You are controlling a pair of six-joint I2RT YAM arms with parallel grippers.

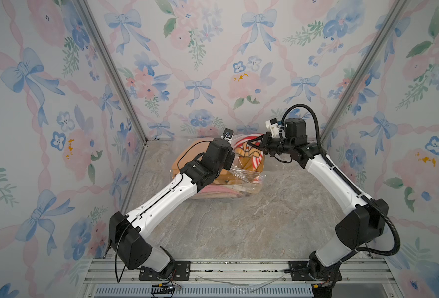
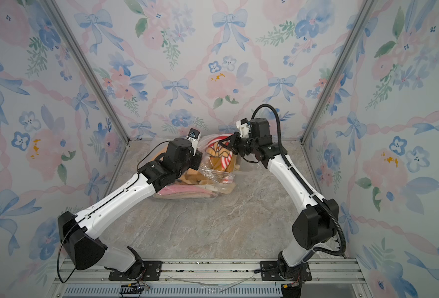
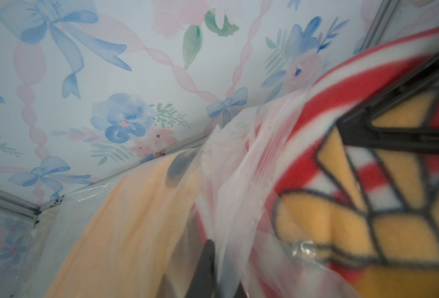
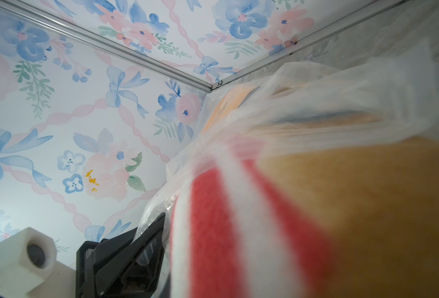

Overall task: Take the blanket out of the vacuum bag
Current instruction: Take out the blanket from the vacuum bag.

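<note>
A red, white and yellow patterned blanket point(image 1: 247, 154) point(image 2: 218, 157) stands bunched up at the back of the table. My right gripper point(image 1: 249, 144) point(image 2: 220, 144) is shut on its raised top fold, one black finger point(image 4: 146, 247) pressed to the striped fleece point(image 4: 239, 232). The crinkly clear vacuum bag point(image 1: 244, 175) point(image 2: 213, 178) hangs loose around the blanket's lower part. In both top views my left gripper is hidden under its wrist. In the left wrist view its fingers point(image 3: 205, 268) stand slightly apart, with bag film point(image 3: 234, 180) between them, beside the blanket point(image 3: 342, 219).
Peach fabric point(image 1: 185, 160) and pink folded layers point(image 1: 213, 192) lie inside the bag on the marble tabletop point(image 1: 265, 219). Flowered walls close in the back and both sides. An aluminium rail point(image 1: 239, 268) carrying both arm bases runs along the front edge.
</note>
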